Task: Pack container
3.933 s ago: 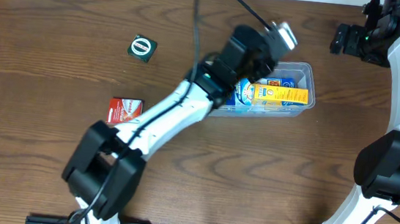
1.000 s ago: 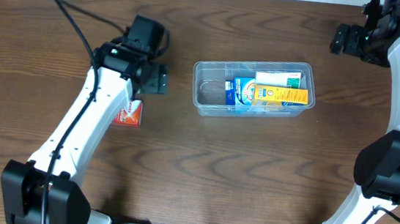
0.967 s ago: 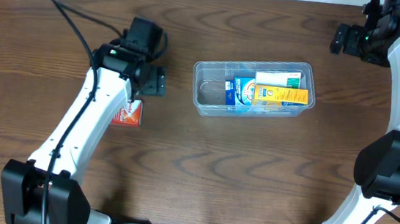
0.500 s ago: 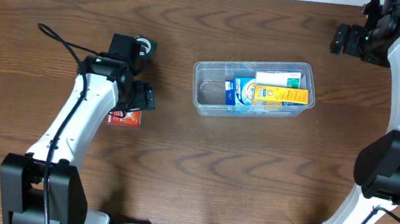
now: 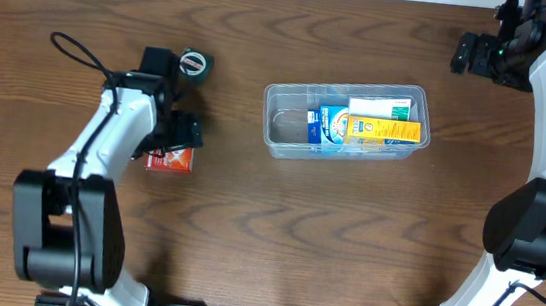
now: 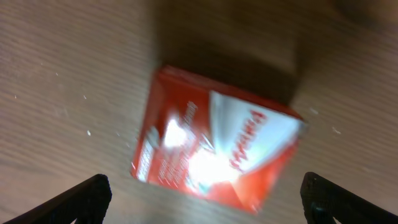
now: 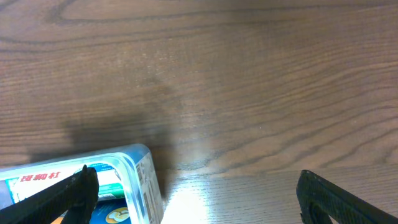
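Note:
The clear container [image 5: 344, 120] stands right of centre and holds a blue box [image 5: 328, 125], a yellow box [image 5: 384, 132] and a white-and-green box [image 5: 388, 108]. A red box [image 5: 172, 160] lies flat on the table at the left. My left gripper [image 5: 181, 132] hovers open just above it. In the left wrist view the red box [image 6: 217, 149] fills the middle, blurred, with my left gripper [image 6: 205, 186] spread wide at its near edge. My right gripper [image 5: 461, 53] is open at the far right; its wrist view shows my right gripper [image 7: 196, 186] beside the container's corner [image 7: 134, 180].
A dark green box with a round white mark [image 5: 196, 63] lies just beyond the left gripper. The left arm's black cable [image 5: 72, 48] loops over the table at the left. The table's far edge runs along the top of the overhead view.
The left arm has swung from the container to the left and come down over the red box. The green box has come out from under it. The right arm has not moved.

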`<state>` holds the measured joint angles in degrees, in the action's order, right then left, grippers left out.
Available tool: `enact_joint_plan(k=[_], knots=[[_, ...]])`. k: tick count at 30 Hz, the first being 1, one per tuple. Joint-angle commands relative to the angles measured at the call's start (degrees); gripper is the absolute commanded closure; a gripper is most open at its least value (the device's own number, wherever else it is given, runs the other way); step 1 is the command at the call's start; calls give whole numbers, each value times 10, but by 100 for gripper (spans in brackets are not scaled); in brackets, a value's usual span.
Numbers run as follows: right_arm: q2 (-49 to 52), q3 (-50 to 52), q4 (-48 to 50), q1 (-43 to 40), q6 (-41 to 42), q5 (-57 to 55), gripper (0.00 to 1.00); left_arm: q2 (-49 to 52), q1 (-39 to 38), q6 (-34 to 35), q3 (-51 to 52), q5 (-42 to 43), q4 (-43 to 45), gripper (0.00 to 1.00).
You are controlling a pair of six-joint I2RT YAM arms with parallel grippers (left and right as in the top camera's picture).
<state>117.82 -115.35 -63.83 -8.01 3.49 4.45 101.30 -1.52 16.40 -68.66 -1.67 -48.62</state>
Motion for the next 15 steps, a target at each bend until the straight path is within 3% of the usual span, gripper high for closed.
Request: enact_joint_plan(k=[1,8,15], knots=[[-1,-8,-1,2,7,0,1,18,17,-41,3,2,6,2],[-1,-8,-1,2,7,0,1,30,19,-121,3,2,29,2],[-1,-8,-1,2,7,0,1,30,19,-145,3,2,31,2]])
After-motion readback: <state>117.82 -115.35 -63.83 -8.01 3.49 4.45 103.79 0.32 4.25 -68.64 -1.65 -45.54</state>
